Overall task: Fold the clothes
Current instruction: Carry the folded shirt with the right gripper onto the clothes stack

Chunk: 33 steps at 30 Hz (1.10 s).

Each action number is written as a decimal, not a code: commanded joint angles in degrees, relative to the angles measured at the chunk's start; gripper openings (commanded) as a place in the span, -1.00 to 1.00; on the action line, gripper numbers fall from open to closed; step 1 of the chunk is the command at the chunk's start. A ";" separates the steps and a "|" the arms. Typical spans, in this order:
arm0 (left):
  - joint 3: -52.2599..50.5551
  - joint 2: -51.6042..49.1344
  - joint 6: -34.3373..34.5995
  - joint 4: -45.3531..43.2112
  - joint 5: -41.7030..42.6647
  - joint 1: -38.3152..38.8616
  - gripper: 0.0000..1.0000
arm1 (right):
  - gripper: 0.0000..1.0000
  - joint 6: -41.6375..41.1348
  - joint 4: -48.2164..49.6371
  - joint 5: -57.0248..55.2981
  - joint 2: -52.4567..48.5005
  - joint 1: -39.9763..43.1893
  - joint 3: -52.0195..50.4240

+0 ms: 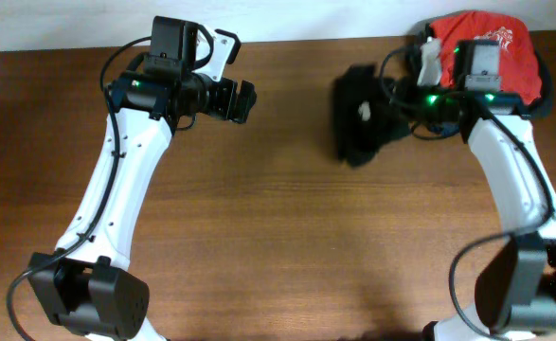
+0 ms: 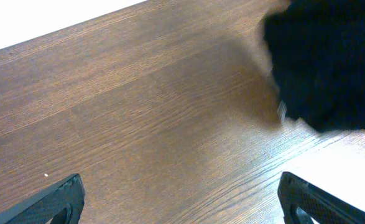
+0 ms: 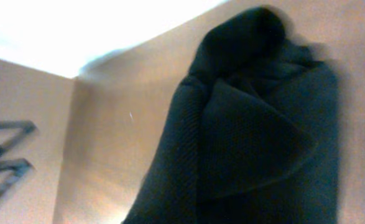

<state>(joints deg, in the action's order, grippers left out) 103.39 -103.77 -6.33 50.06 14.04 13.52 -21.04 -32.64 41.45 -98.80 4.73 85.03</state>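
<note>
The clothes are a bunched black garment at the back of the wooden table, right of centre, with a small white mark showing on top. My right gripper is at its right side. In the right wrist view the black fabric fills the middle of the frame and covers the jaws; the gripper is shut on the fabric. My left gripper is open and empty, well left of the garment. Its two fingers sit at the bottom corners of the left wrist view, with the garment at the upper right.
A red t-shirt with white print lies at the back right corner, behind the right arm. Bare wooden table spreads across the middle and front. The table's back edge runs just behind both grippers.
</note>
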 commanded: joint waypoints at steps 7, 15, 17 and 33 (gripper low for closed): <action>-0.22 -2.10 0.07 -0.26 -0.46 -0.20 0.98 | -0.92 -15.96 24.39 -24.04 4.59 -0.09 3.61; -0.22 -6.62 0.07 -0.48 -1.31 -0.20 0.98 | -0.92 -15.91 46.10 -45.13 2.91 0.07 3.61; -0.22 -8.55 0.07 -0.48 -2.12 -0.20 0.98 | -0.92 -15.91 52.11 -45.16 0.81 0.96 3.67; -0.22 -25.07 0.09 -1.53 -4.46 -0.20 0.98 | -0.92 -20.52 61.11 -32.65 -34.36 10.69 37.88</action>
<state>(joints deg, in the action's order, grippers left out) 103.39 -125.91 -6.33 49.34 10.20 13.52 -40.91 29.19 5.76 -129.45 15.99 112.42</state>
